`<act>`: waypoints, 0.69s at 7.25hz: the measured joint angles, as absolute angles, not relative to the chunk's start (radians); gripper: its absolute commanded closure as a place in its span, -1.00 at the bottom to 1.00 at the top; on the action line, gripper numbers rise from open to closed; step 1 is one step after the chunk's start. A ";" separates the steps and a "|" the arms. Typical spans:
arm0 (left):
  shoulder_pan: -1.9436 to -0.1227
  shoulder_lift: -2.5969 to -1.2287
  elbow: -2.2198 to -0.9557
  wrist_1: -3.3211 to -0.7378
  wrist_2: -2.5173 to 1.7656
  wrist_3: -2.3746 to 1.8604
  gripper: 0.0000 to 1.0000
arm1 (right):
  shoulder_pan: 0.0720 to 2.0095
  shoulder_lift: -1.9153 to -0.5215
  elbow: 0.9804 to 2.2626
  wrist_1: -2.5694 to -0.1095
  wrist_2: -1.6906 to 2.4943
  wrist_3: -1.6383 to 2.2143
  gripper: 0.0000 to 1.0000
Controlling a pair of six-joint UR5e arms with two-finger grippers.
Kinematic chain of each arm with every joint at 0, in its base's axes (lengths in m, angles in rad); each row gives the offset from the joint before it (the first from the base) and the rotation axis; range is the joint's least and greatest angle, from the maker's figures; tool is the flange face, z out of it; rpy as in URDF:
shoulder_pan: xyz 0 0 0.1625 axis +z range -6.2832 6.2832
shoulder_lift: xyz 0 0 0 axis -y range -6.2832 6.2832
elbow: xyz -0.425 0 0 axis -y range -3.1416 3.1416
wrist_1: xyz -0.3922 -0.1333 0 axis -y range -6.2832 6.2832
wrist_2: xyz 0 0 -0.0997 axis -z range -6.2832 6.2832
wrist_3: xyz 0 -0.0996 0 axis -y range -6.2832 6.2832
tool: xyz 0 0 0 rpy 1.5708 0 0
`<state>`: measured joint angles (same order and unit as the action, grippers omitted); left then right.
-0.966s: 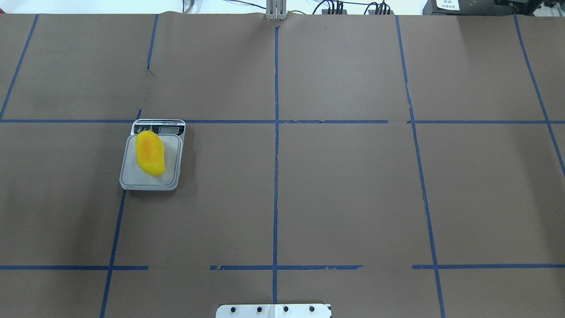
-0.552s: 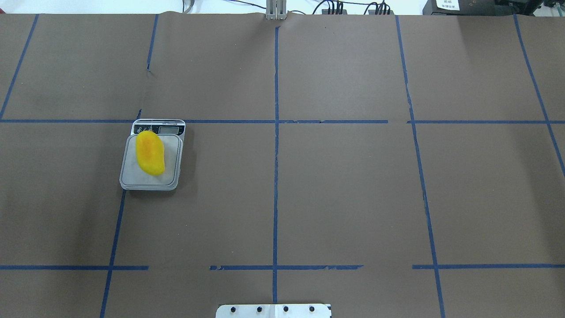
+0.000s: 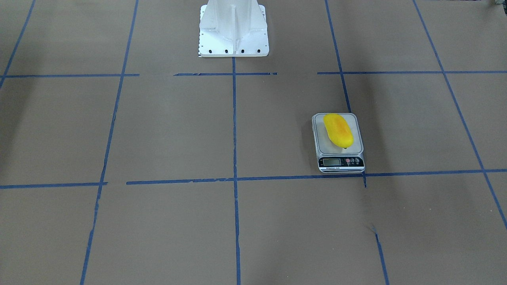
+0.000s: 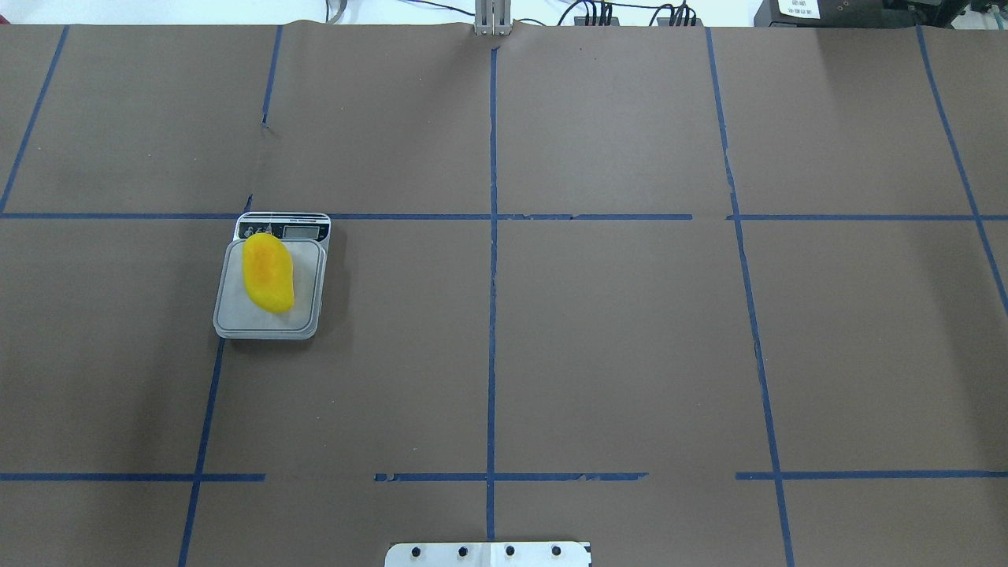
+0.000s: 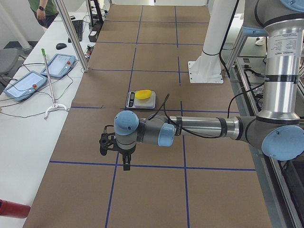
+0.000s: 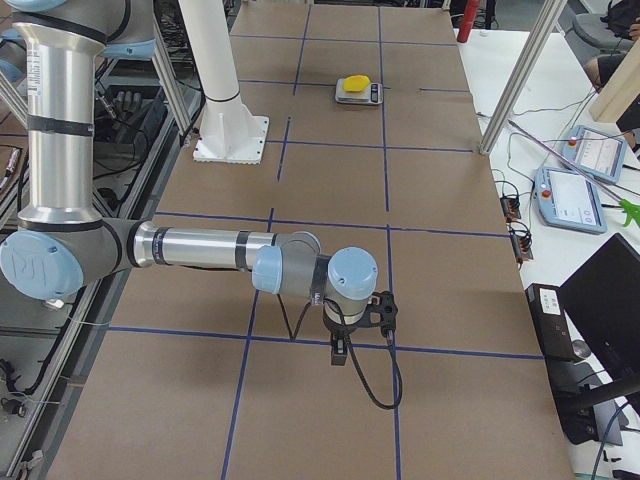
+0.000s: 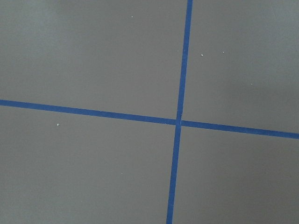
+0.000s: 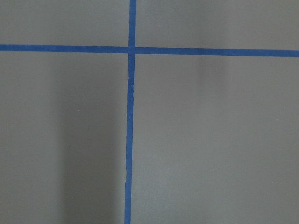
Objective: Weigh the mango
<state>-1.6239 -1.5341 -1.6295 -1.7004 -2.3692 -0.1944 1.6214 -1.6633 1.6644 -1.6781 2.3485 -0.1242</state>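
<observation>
The mango point(image 4: 268, 272), yellow with an orange blush, lies on the platform of a small digital scale point(image 4: 303, 319) on the table's left half; no gripper touches it. It also shows in the front-facing view point(image 3: 338, 130) on the scale point(image 3: 340, 161), and small in the side views point(image 5: 144, 94) point(image 6: 354, 82). My left gripper point(image 5: 125, 161) hangs over the table's left end, well away from the scale. My right gripper point(image 6: 340, 352) hangs over the right end. Both show only in the side views, so I cannot tell whether they are open or shut. The wrist views show only brown paper and blue tape.
The white robot base plate point(image 3: 233, 27) stands at the table's near-robot edge. Blue tape lines point(image 4: 492, 236) grid the brown surface. Side benches carry teach pendants point(image 5: 23, 85) point(image 6: 585, 155) and cables. A person point(image 5: 45, 9) stands beyond the left bench.
</observation>
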 measured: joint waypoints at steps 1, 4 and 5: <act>-1.626 -1.529 -1.634 -1.701 -2.369 -0.194 -1.00 | 1.621 -1.663 1.664 -1.678 2.349 -0.124 -1.00; -1.626 -1.535 -1.631 -1.703 -2.369 -0.194 -1.00 | 1.621 -1.663 1.664 -1.678 2.349 -0.124 -1.00; -1.626 -1.538 -1.629 -1.703 -2.369 -0.193 -1.00 | 1.621 -1.663 1.664 -1.678 2.349 -0.124 -1.00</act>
